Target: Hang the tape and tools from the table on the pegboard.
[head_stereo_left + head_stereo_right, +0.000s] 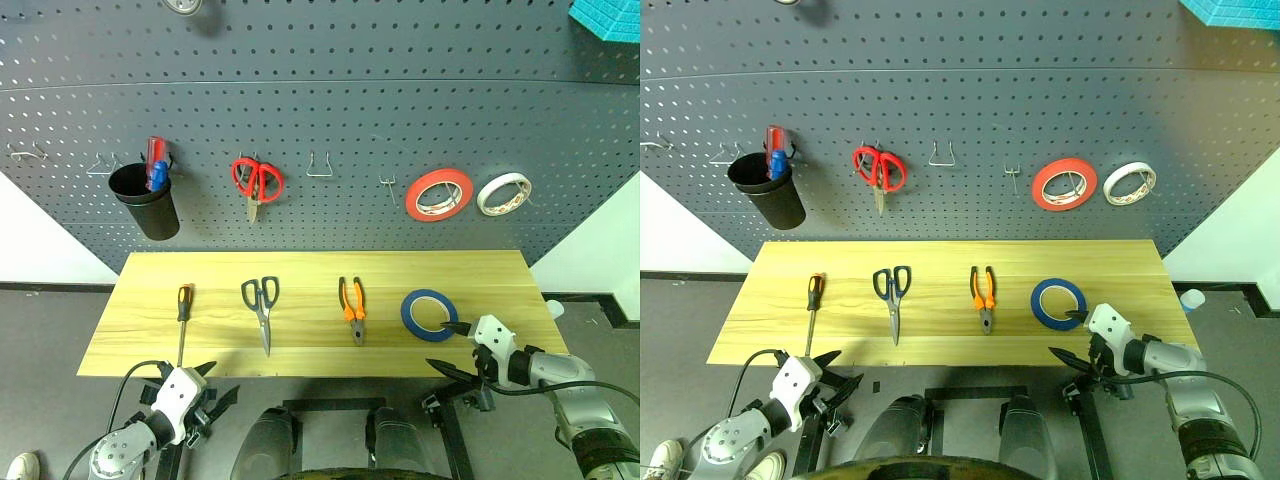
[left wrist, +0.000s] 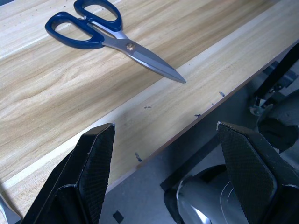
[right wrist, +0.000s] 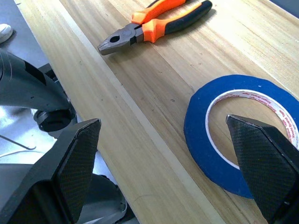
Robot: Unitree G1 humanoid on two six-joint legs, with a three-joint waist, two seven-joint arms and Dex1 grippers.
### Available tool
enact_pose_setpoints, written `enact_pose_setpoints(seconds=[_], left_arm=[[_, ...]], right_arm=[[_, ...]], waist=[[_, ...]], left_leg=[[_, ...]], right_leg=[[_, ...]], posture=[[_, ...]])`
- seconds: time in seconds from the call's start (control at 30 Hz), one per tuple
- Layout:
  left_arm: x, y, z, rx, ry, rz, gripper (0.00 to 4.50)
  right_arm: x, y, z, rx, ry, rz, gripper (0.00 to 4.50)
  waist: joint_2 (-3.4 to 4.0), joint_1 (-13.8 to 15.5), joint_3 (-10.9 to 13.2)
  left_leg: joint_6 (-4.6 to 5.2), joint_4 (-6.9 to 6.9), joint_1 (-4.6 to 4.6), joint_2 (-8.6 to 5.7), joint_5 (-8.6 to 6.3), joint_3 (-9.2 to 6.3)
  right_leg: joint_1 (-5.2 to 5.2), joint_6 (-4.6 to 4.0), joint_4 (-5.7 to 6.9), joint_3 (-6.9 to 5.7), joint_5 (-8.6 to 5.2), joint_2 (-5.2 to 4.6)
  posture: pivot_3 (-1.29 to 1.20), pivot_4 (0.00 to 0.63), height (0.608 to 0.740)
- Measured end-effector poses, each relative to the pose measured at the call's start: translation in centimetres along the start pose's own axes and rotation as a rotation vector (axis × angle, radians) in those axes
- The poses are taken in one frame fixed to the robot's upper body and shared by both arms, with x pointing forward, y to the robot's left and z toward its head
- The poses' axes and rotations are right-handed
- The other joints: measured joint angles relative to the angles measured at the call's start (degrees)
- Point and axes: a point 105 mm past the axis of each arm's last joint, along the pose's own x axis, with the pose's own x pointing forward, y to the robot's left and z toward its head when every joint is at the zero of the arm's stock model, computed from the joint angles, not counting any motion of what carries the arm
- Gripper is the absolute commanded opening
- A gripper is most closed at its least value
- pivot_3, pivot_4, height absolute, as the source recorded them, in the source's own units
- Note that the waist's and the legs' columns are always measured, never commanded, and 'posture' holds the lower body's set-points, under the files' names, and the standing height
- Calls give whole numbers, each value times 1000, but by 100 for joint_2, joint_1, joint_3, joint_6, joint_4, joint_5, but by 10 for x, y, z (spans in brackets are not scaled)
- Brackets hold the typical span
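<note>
Just ahead of the open right claw [image 1: 452, 348], the tape [image 1: 429, 313] lies flat on the table [image 1: 500, 290], one finger over its rim. It looks light and stiff; pinching the ring wall, one finger in the hole, should hold. The left claw [image 1: 213, 384] hangs open, empty, the scissors [image 2: 107, 35] beyond it.

You see a table [image 1: 300, 340] of smooth grained light wood, scissors [image 2: 117, 39] with satin steel blades and glossy blue plastic handles, matt blue tape [image 3: 205, 140], textured black fingers [image 3: 261, 163]
</note>
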Motion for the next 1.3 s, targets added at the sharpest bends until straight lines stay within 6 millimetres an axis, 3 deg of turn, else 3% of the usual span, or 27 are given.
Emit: enact_pose_setpoints(seconds=[0.6,0.83,1.0,1.3], left_arm=[[7,0,5,10,-17,-33,3639],[34,-4,32,69,-87,-162,3639],[61,-12,66,134,-146,-297,3639],[79,-28,89,154,-144,-443,3639]], right_arm=[[2,-2,-1,-8,15,-3,4500],[21,-13,7,-2,63,-42,4500],[41,-15,9,-36,134,-41,4500],[64,-24,1,-41,276,-69,4500]], waist=[[1,-1,0],[1,0,0],[2,-8,-1],[3,-174,0]], left_leg=[[1,2,4,0,1,0],[1,7,12,0,2,-1],[2,12,15,0,5,-2],[3,7,15,0,5,-2]], right_leg=[[2,0,6,0,1,0],[-1,-2,40,0,0,1],[-1,-3,52,2,2,2],[-2,-12,54,8,9,6]], posture=[[51,109,733],[43,111,733],[35,111,733],[27,112,733]])
